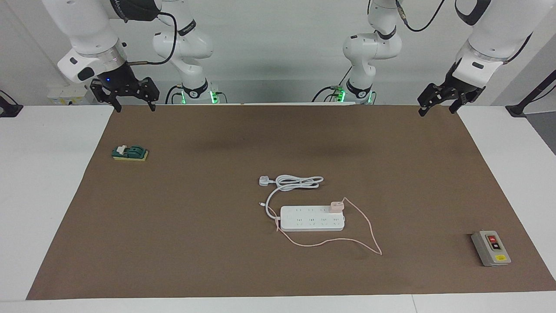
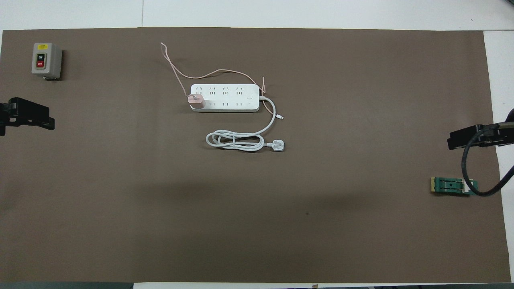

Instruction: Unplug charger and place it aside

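Tabletop (image 1: 173, 243) work has yet to begin: both arms wait raised at its robot-side corners, left gripper (image 1: 439, 107) and right gripper (image 1: 133, 103) with jaws apart, while the charger (image 1: 336, 206) sits plugged into the power strip (image 1: 312, 218), needing a straight pull.

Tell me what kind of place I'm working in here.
Most likely a robotics lab test bench: a table under a brown mat, props laid out on it, namely a power strip with a pink charger plugged in and a grey switch box.

One high camera faces the robots, another looks steeply down; both share the brown mat (image 1: 173, 243).
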Controlling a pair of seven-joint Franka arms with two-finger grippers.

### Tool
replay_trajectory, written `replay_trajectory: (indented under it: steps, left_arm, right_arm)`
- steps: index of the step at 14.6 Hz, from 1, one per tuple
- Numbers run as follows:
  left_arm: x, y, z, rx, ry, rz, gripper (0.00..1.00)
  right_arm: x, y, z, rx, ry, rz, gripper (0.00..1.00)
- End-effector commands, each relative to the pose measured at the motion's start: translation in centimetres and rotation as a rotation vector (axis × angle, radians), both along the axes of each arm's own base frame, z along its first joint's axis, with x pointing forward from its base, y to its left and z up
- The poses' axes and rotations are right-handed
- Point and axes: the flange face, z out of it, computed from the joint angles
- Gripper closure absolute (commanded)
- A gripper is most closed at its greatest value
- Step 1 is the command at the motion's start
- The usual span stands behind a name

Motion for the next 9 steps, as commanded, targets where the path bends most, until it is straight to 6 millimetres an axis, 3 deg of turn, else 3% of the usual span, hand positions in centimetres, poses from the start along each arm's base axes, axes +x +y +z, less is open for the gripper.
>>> replay_trajectory:
  steps: [1,9]
  left_arm:
    - [-0.22,0.09,-0.24,0.011,-0.010,-0.015,0.00]
    - [-0.53,-0.33,-0.75,0.012,-0.002,-0.019,0.00]
  right_arm:
    - [-0.35,-0.35,0.38,0.008,-0.007,-0.002,0.00]
    - [-0.37,-0.48,0.30,0.009,-0.004,-0.007,0.00]
